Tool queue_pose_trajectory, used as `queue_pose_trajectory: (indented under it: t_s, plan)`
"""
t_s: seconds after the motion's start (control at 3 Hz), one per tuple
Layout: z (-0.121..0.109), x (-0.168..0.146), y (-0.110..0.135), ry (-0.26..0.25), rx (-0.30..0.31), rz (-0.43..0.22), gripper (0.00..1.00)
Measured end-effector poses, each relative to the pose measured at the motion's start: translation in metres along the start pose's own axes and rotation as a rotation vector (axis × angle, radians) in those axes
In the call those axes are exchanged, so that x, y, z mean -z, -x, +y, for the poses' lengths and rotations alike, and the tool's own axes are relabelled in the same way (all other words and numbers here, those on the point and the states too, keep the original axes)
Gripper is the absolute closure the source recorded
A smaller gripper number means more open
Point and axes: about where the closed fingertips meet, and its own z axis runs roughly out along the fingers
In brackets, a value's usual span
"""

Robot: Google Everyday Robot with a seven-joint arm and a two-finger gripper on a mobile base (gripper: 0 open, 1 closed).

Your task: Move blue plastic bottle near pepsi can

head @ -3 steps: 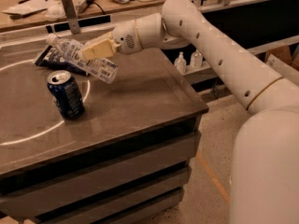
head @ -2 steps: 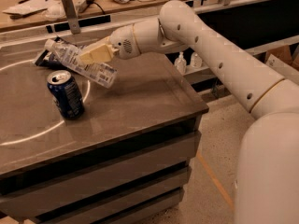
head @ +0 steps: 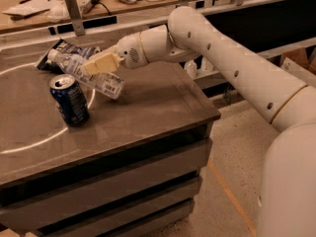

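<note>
The blue plastic bottle is clear with a pale label and a white cap. It lies tilted in the air above the tabletop, cap toward the back left. My gripper reaches in from the right and is opening around the bottle's middle with its cream fingers. The pepsi can is dark blue with a silver top. It stands upright on the table just in front and left of the bottle, a short gap away.
A dark blue chip bag lies behind the bottle at the back left. A white circle line is marked on the grey table. Two small clear pump bottles stand behind the arm. The table's right edge drops to the floor.
The gripper has carried the bottle slightly leftward and lower toward the can. The can and chip bag have not moved.
</note>
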Motion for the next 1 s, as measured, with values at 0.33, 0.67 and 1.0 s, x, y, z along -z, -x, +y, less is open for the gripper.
queue_pose_trajectory:
  t_s: [0.33,0.67,1.0]
  plan:
    - [0.0046,0.0005,-0.0058,-0.006,-0.014,0.009,0.36]
    - [0.0084,0.0003,-0.0089,-0.007,-0.020,0.013,0.12]
    - [0.0097,-0.0001,-0.0103,-0.008,-0.018,0.013,0.00]
